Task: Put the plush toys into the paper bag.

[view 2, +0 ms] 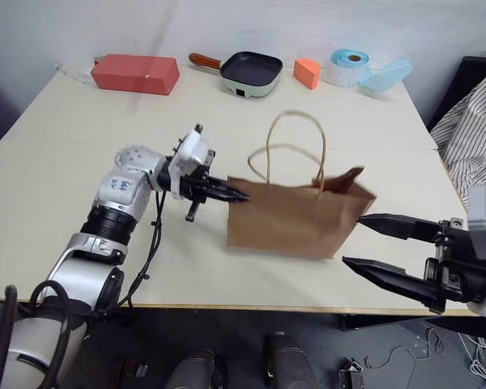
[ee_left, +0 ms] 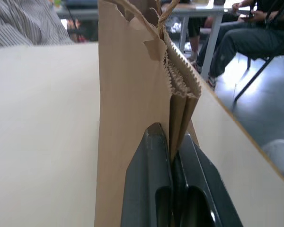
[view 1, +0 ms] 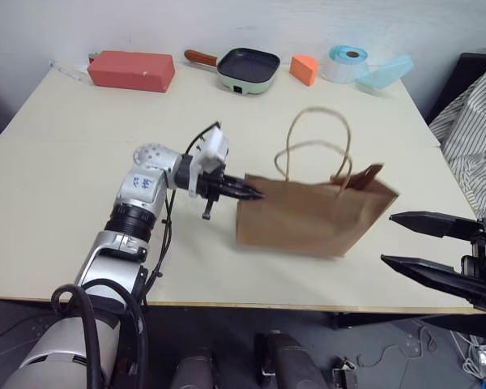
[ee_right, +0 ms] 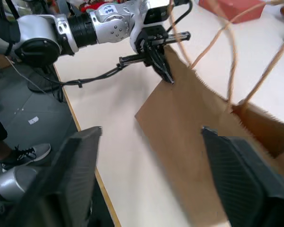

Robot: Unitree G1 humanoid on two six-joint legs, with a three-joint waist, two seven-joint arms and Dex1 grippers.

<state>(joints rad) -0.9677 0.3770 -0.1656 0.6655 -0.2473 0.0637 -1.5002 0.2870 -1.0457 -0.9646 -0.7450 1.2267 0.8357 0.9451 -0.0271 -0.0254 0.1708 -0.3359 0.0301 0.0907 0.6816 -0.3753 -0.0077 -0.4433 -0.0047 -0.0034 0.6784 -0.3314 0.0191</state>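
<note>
L gripper (view 1: 255,194) pinching paper bag (view 1: 308,215) edge; R gripper (view 1: 398,241) wide.

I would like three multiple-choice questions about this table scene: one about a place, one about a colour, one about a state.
1. Where on the table is the red block?
A. At the far left corner
B. Beside the paper bag
C. At the near edge

2. What colour is the wedge-shaped block next to the small pan?
A. Blue
B. Orange
C. Green

3. What is the left gripper doing?
A. Hanging open above the pan
B. Shut on the edge of the paper bag
C. Holding the roll of labels

Answers:
1. A, the block lies at the far left, well away from the bag.
2. B, the wedge right of the pan is orange.
3. B, in the left wrist view the black fingers pinch the bag's folded side; the right gripper stands open, apart from it.
</note>
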